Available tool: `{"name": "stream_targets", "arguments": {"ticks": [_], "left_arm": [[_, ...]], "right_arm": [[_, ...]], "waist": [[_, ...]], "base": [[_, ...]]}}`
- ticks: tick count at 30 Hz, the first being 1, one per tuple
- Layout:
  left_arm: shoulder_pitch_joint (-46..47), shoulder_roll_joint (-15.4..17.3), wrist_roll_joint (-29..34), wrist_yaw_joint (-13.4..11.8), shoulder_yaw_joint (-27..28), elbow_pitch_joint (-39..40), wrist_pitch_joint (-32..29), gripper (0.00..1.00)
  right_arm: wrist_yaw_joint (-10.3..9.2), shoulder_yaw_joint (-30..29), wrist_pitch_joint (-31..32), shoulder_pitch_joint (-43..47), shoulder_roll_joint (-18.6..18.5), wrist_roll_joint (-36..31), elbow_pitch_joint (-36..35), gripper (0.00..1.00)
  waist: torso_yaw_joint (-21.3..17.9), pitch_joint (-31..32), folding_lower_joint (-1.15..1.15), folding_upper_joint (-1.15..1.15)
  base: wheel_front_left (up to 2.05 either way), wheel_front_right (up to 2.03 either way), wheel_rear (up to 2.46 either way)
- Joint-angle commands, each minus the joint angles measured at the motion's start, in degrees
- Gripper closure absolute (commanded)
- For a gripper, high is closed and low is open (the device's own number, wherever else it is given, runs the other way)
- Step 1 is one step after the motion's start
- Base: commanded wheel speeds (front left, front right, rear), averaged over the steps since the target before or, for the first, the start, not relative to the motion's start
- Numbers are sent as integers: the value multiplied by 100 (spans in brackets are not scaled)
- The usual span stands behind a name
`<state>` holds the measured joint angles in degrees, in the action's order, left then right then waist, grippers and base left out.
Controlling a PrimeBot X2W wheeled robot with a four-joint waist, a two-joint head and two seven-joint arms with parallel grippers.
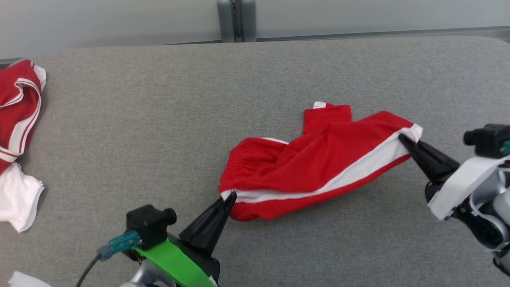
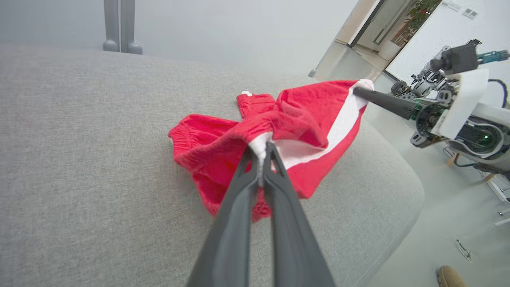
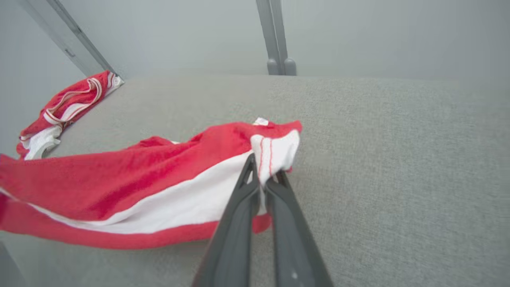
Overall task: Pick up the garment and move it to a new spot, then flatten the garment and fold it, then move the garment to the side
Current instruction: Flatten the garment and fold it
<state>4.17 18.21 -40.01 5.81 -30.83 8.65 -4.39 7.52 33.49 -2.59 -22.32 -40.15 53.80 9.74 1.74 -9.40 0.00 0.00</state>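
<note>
Red shorts garment (image 1: 314, 167) with a white side stripe lies right of centre on the gray padded table (image 1: 159, 119), bunched, its long axis running near-left to far-right. Left gripper (image 1: 230, 196) is at the garment's near-left end, fingers pressed together with a pinch of the white waistband corner between the tips, clear in the left wrist view. Right gripper (image 1: 402, 138) is at the far-right end, fingers closed tight on the white hem corner at the end of the stripe, clear in the right wrist view. The opposite-end hold along the stripe looks meant to let the arms lift the cloth as one span and carry it without it balling up; pulling apart would also take out the slack for flattening. The middle sags and the right end looks slightly raised off the table, so my read is the pick-up step, with the move, flattening and fold not yet done. Count: one garment in hold, two grippers, both shut on it. One other red-and-white garment (image 1: 18, 103) at the far left edge, well apart, and one white cloth (image 1: 18, 199) just beside it; cannot tell if they are joined. Two gray posts (image 1: 237, 20) behind the table.
</note>
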Motion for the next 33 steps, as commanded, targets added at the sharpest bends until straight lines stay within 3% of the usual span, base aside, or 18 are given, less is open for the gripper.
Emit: {"name": "stream_targets", "arguments": {"ticks": [1,4,8,11,14,18,21,25,29,33], "left_arm": [[15,71,-70,-50,69,333,-31,100],[230,125,-121,-129,214,1156,-160,100],[913,116,-256,-222,513,1748,-429,100],[1768,81,-452,-198,792,1641,-694,100],[2994,32,-609,-144,1022,1056,-1044,100],[4789,-222,-547,-46,1092,-256,-1192,100],[6021,-507,-167,-51,1088,-1436,-827,100],[7381,-882,420,-92,1120,-2720,145,100],[8003,-1035,951,-18,841,-3842,1039,100],[7740,-1139,1020,91,556,-4699,1616,100]], "right_arm": [[-4,-250,28,155,-99,252,-387,100],[-4,-985,166,373,-307,891,-1338,100],[-4,-1915,592,299,-548,1460,-2013,100],[-3,-2367,1023,-202,-513,1725,-2116,100],[-3,-2623,1556,-1156,-429,1628,-1844,100],[-4,-2721,2065,-2894,72,876,-789,100],[-8,-2727,2111,-4255,648,-236,209,100],[-7,-2914,1650,-5782,1648,-1403,1202,100],[-4,-2985,962,-6283,2367,-1851,1843,100],[-4,-2576,595,-5623,2575,-1728,2010,100]], "waist": [[-132,-41,0,0],[-261,-188,0,0],[-318,-560,0,0],[-293,-951,0,0],[-236,-1457,0,0],[-119,-2017,0,0],[-22,-2308,0,0],[-35,-2689,0,0],[-80,-2923,0,0],[-121,-2895,0,0]], "base": [[0,0,0],[0,0,0],[0,0,0],[0,0,0],[0,0,0],[0,0,0],[0,0,0],[0,0,0],[0,0,0],[0,0,0]]}}
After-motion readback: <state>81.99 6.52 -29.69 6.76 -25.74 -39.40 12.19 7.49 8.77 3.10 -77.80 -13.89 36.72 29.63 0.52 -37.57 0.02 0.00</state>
